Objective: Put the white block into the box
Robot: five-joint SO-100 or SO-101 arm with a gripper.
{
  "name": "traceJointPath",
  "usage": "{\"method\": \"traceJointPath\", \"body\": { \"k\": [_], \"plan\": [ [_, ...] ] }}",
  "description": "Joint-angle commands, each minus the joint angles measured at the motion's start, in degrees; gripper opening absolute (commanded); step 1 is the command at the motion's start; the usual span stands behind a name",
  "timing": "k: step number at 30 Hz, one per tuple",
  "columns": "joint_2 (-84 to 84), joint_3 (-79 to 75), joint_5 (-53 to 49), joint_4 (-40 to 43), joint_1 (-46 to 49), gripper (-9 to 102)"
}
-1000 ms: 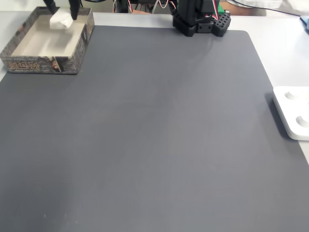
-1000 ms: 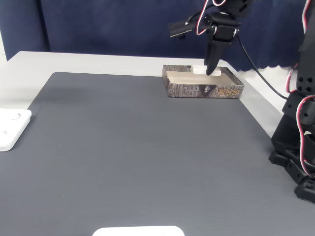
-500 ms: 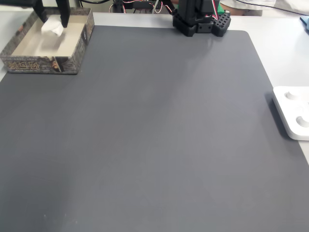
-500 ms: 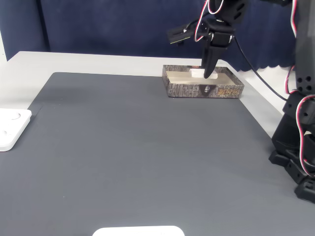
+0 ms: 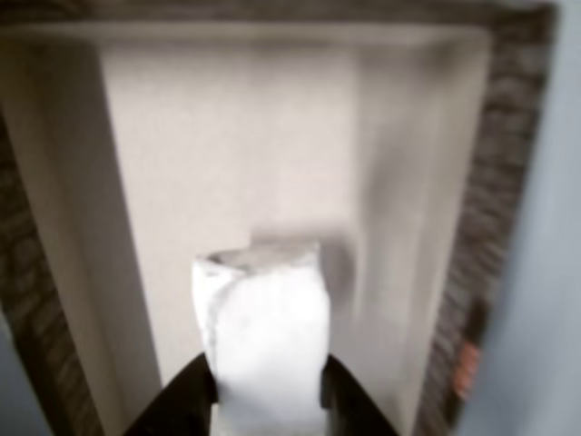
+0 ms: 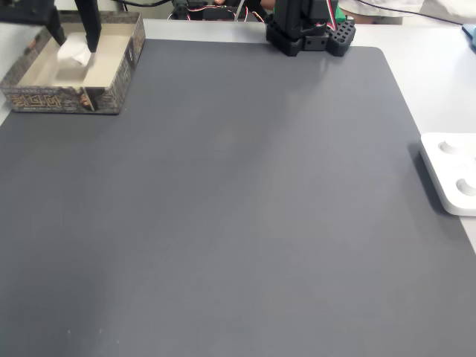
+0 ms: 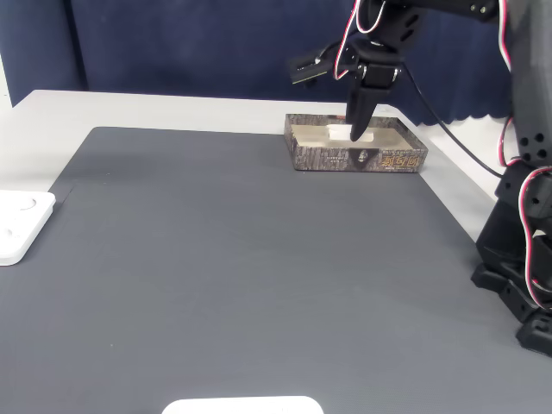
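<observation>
Since the earlier frames the arm has carried the white block further leftward across the box as a fixed view shows it, from near the middle a second ago to a spot a little left of centre now, and in another fixed view the fingers have likewise slid leftward over the tray. Going left to right in a fixed view, the box sits at the upper left corner of the dark grey mat, the fingers reach down into it from the top edge, the arm's black base stands at the top centre just beyond the mat, and a white flat device lies at the right edge on the pale surface. In the other view the fingers are closed on the white block, one dark finger touching each side of it, and the block hangs over the box's pale cream floor with the speckled rim to the right. In another fixed view the fingers point down into the box with the block at their tips; whether the block touches the floor cannot be told.
</observation>
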Motion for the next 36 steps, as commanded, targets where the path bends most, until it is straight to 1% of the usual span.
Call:
{"method": "traceJointPath", "body": {
  "k": [1, 8, 24, 26, 34, 36],
  "plan": [
    [0.6, -4.0, 0.4, -0.4, -0.8, -2],
    [-0.3, -4.1, 0.4, -1.1, -1.1, -1],
    [-1.1, -4.0, 0.4, -2.1, -1.3, 4],
    [-1.1, -3.7, 0.4, -2.4, -1.3, 6],
    [-1.3, -3.4, 0.6, -5.7, -1.5, 23],
    [-1.6, -3.4, 0.6, -6.1, -1.5, 26]
  ]
}}
